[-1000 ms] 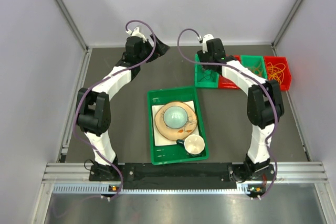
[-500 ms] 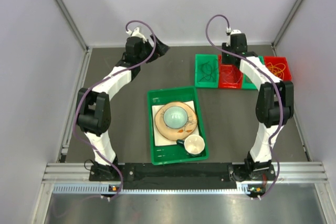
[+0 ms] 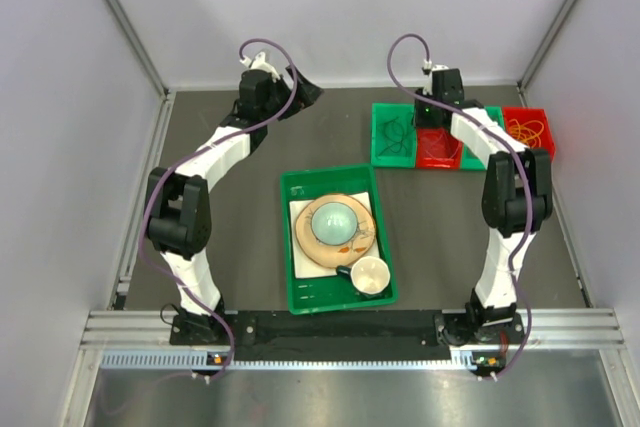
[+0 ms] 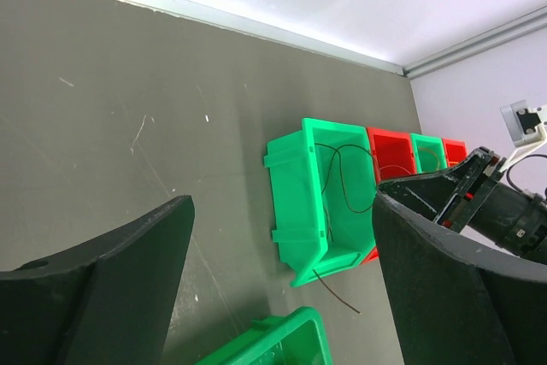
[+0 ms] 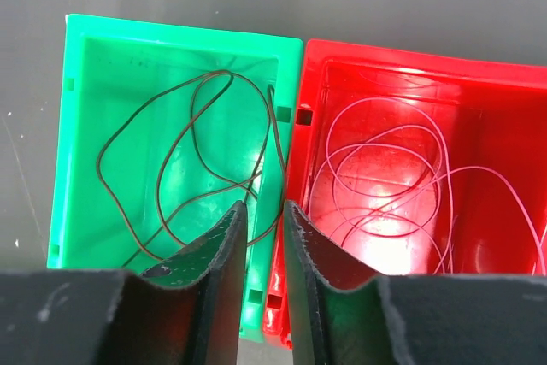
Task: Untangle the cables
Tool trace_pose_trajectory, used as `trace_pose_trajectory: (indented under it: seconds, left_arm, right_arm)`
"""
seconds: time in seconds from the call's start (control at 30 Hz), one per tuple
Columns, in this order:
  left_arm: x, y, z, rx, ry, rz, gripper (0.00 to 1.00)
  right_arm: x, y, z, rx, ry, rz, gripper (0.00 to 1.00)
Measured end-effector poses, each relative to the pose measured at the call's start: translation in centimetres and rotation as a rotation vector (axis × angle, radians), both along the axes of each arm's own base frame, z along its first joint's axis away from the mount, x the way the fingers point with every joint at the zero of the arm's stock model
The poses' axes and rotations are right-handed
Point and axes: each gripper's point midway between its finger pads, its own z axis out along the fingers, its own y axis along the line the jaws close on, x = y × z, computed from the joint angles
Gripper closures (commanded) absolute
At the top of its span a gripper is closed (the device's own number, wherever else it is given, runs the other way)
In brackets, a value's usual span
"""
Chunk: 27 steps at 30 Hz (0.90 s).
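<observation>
Right wrist view: my right gripper (image 5: pixel 263 211) came back over the green bin's (image 5: pixel 171 30) right wall, jaws narrowed to a slit, so probably a grasp begins. The dark cable (image 5: pixel 100 164) lies inside; whether I pinch it, I cannot tell.

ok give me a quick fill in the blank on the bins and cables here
1. The dark cable lies in a bin coloured ___.
2. The pale pink cable lies in a bin coloured ___.
3. Seen from above, the yellow-orange cables sit at the row's ___ end.
4. The left end effector hangs wide ___.

Missing words: green; red; right; open.
</observation>
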Motion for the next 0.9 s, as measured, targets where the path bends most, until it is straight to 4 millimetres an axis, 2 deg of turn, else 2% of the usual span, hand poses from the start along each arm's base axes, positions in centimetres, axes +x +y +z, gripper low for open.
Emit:
trace_pose_trajectory:
  seconds: [0.27,0.63,0.9]
  left_arm:
    - [0.0,0.0,0.0,0.0,0.0,0.0,0.1]
    - [0.0,0.0,-0.2,0.005,0.001,-0.001,0.1]
    - [-0.1,0.1,-0.5,0.009,0.006,-0.001,0.09]
  right_arm:
    - [0.5,0.6,0.4,0.024,-0.005,0.015,0.9]
    - [0.9,2.3,-1.8,0.076,0.051,0.053,0.92]
    - [0.3,3.8,-2.8,0.01,0.065,0.077,0.97]
